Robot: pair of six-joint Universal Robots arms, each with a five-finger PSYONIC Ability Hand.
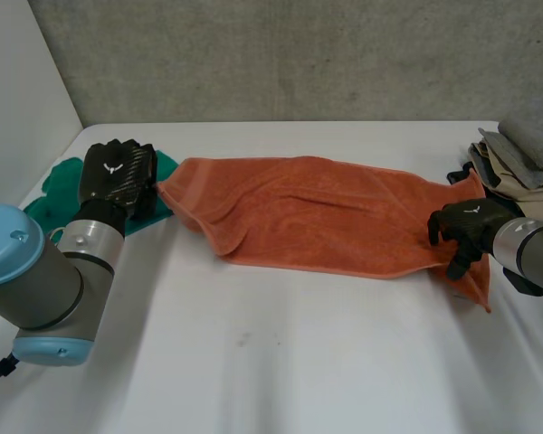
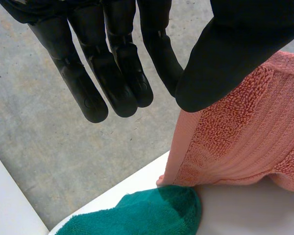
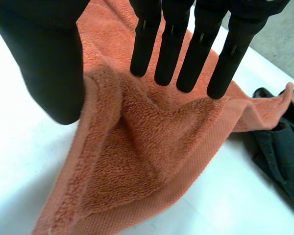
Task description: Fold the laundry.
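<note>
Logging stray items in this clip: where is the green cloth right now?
In the head view, the green cloth lies at the far-left side of the table, partly hidden by the left hand and meeting the orange towel at its left end.

**Q:** What lies at centre?
**A:** An orange terry towel (image 1: 317,212). It is spread lengthwise across the white desk (image 1: 281,362), rumpled, with its right end creased into a raised fold.
**Q:** And at its ends?
**A:** The left corner touches a crumpled green cloth (image 1: 59,185). Just beside the right end stands a stack of folded laundry (image 1: 525,149) in grey and beige.
</note>
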